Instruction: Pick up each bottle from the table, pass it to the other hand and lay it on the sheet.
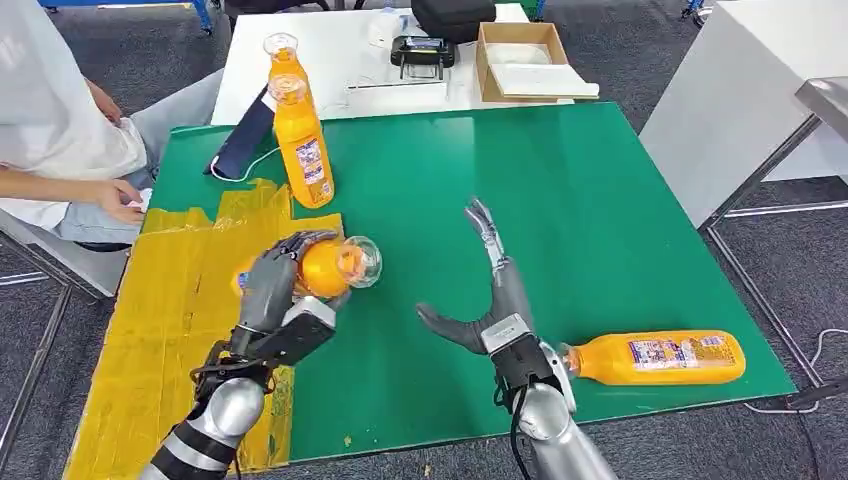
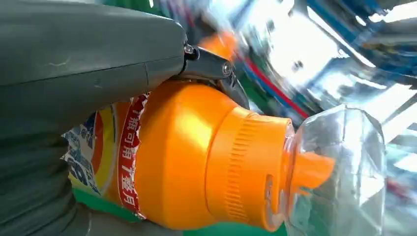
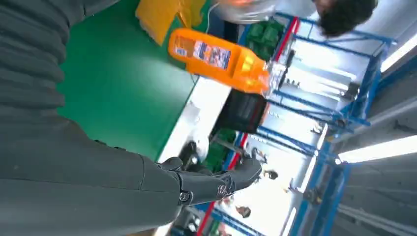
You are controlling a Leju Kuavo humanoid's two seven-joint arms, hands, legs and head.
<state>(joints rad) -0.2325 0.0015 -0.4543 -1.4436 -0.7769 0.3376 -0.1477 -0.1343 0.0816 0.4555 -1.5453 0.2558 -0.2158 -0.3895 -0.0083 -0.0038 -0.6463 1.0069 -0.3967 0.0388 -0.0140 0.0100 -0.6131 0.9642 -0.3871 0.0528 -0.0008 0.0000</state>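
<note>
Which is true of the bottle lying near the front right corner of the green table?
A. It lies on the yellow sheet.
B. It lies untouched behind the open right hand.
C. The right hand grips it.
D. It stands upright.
B: the lying bottle rests on the green table, and the right hand, fingers spread, holds nothing.

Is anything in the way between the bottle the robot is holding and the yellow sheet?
No, nothing visible blocks it. The left hand holds the bottle right at the edge of the yellow sheet, and the sheet beside it is bare.
</note>
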